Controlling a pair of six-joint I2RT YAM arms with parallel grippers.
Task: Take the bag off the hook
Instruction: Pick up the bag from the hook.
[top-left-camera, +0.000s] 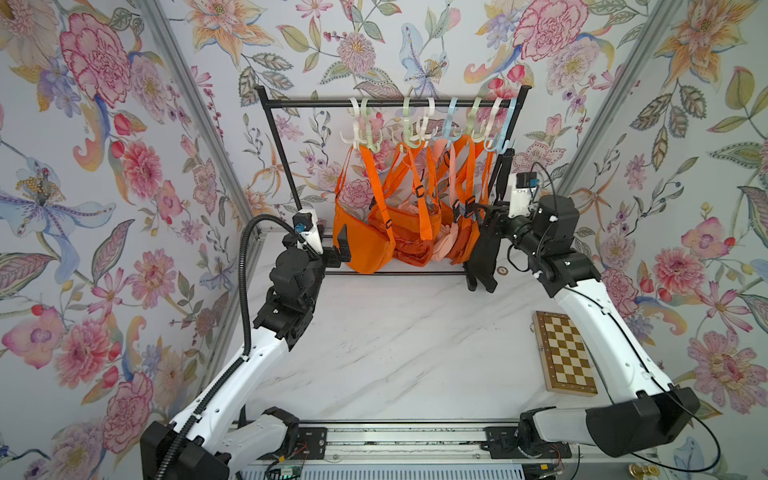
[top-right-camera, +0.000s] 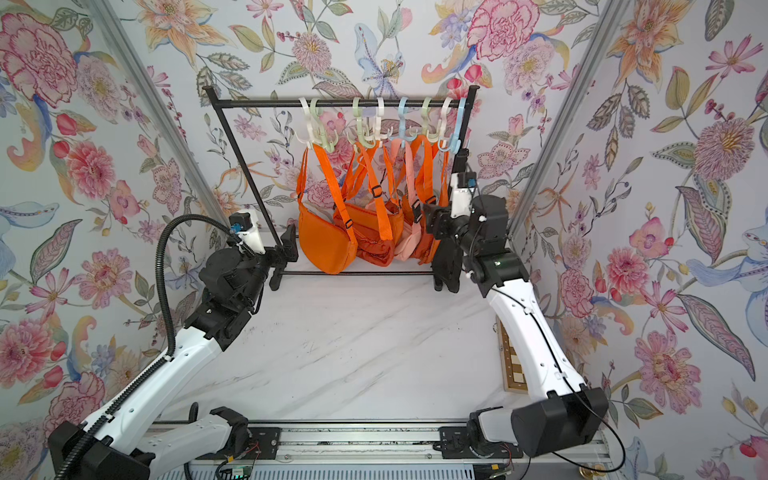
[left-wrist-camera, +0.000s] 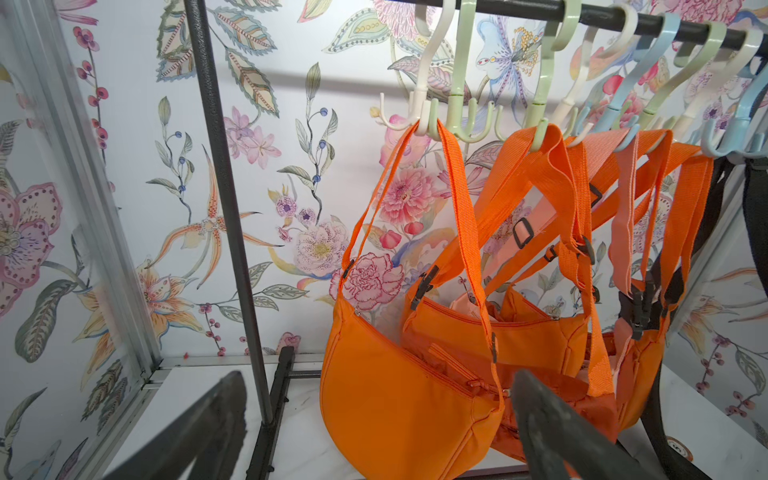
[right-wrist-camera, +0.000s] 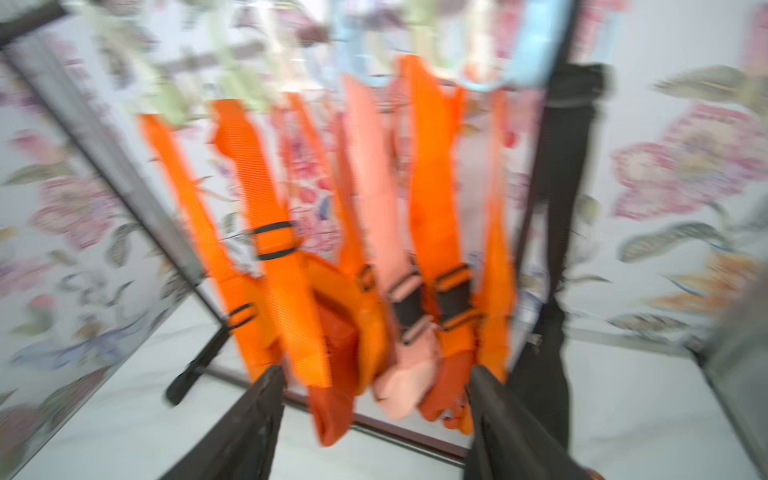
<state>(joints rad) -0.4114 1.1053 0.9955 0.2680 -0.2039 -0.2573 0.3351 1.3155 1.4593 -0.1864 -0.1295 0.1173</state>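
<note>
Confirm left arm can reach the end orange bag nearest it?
Likely yes: the left gripper is open right beside that orange bag, with nothing between them; neighbouring bags crowd only its far side.

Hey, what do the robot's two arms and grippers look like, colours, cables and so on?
Both arms have white shells with black joints. The left arm carries a thick black ribbed hose, the right arm only a thin black cable. The left gripper and right gripper are black, with long flat fingers. A white camera block with a blue plug sits on each wrist.
</note>
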